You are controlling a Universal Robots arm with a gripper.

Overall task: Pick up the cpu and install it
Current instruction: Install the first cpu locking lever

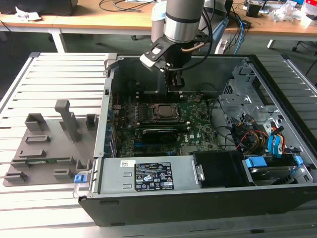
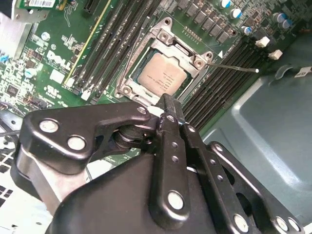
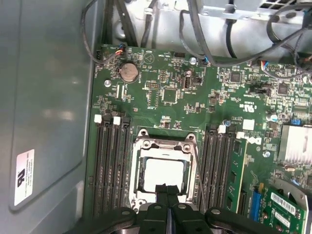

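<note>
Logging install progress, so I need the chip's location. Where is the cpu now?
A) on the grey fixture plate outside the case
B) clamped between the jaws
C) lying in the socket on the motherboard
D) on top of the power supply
C: in the second wrist view the cpu lies flat inside the socket frame, with the gripper over it, jaws shut on nothing.

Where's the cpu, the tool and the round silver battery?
cpu [image 2: 163,77]: second wrist view, middle of its silver top.
tool [image 3: 167,189]: first wrist view, between its fingertips.
round battery [image 3: 128,72]: first wrist view, its flat face.
</note>
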